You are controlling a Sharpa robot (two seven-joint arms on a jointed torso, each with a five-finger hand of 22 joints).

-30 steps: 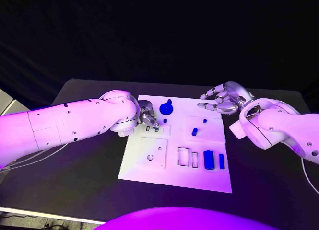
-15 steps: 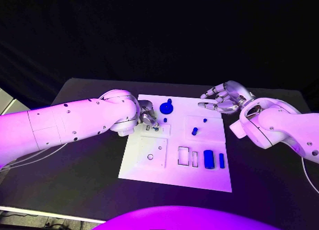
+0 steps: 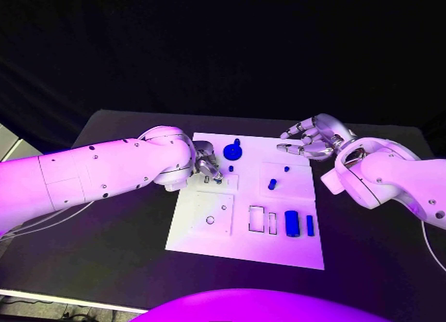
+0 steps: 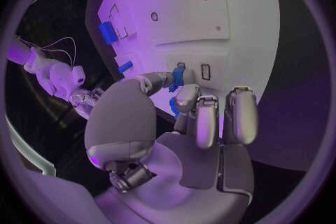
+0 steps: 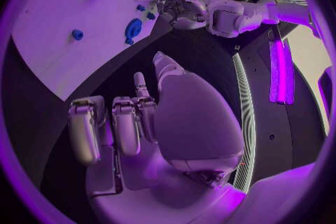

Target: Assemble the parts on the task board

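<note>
- Task board (image 3: pixel 208 235): a white plate lying flat in the middle of the black table (image 3: pixel 106 255). Its near half carries a raised square panel with a round hole, and two empty rectangular slots beside it.
- Left hand (image 3: pixel 205 168): poised over the far left part of the board. In the head view the white forearm covers most of it, so only the fingertips show. In the left wrist view the thumb and a finger pinch a small blue part (image 4: pixel 176 77) just above the board, beside a small rectangular slot (image 4: pixel 206 71). Whether the part touches the board cannot be told. The other fingers (image 4: pixel 238 115) lie side by side, curled downward.
- Right hand (image 3: pixel 310 139): at the far right corner of the board, partly over its edge. The fingers are bent inward, slightly apart, and nothing shows between them. In the right wrist view the palm (image 5: pixel 189 117) hangs over the dark table just off the board's edge.
- Round blue part (image 3: pixel 233 152): near the far edge of the board, just beside the left fingertips; its shape is too small to make out.
- Small blue peg (image 3: pixel 272 184) and a blue dot (image 3: pixel 286 170): on the board's middle right, apart from each other.
- Blue cylinder (image 3: pixel 292 223) and narrow blue bar (image 3: pixel 310 225): side by side near the board's near right corner, right of the empty slots.
</note>
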